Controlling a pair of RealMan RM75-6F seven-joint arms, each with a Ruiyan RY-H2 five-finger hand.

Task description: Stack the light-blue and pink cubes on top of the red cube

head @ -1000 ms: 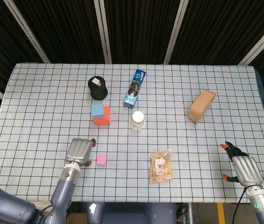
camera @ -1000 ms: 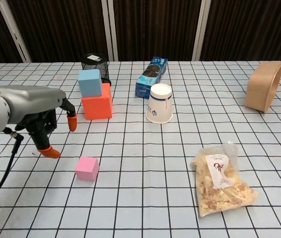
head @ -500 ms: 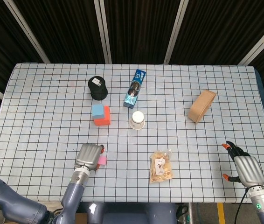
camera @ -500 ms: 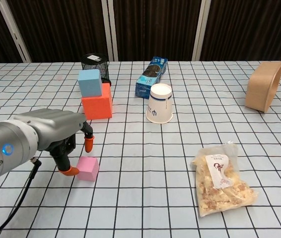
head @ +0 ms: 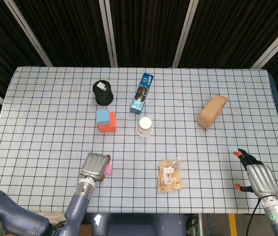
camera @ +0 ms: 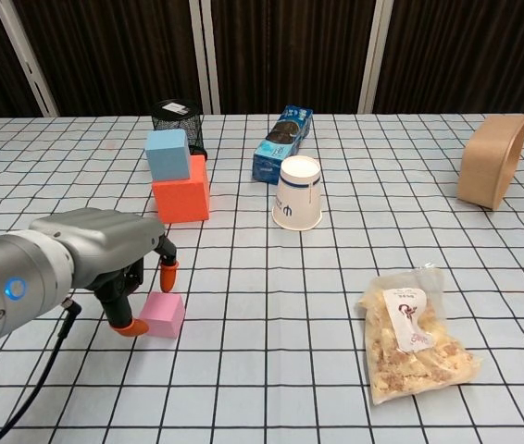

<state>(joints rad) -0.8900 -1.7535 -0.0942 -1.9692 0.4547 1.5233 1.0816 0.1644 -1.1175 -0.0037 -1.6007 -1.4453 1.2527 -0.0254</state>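
Already the light-blue cube point(camera: 168, 154) sits on the red cube point(camera: 180, 200) in the upper left part of the chest view, so I judge that one half of the stacking is finished and the pink cube point(camera: 163, 314) is the piece in hand now. This cube lies on the checkered table point(camera: 271, 370) at the lower left of the chest view, well apart from the red cube and nearer to the camera. The left hand point(camera: 105, 268) is low over the table directly at the cube's left side; one orange fingertip point(camera: 132, 326) is touching or almost touching the left bottom edge of the cube, and another fingertip hangs just above its far top edge. The fingers are apart around the cube, not pressed on it — I cannot tell if there is a real grasp yet, and the cube rests flat on the cloth. The right hand point(head: 258, 176) is at the lower right corner of the head view, holding nothing, fingers loosely spread. For the next move, I think the left hand needs to pinch the pink cube on two opposite faces, lift it straight, carry it toward the upper left and place it centred on the light-blue cube — gently, because a push could knock the small tower.
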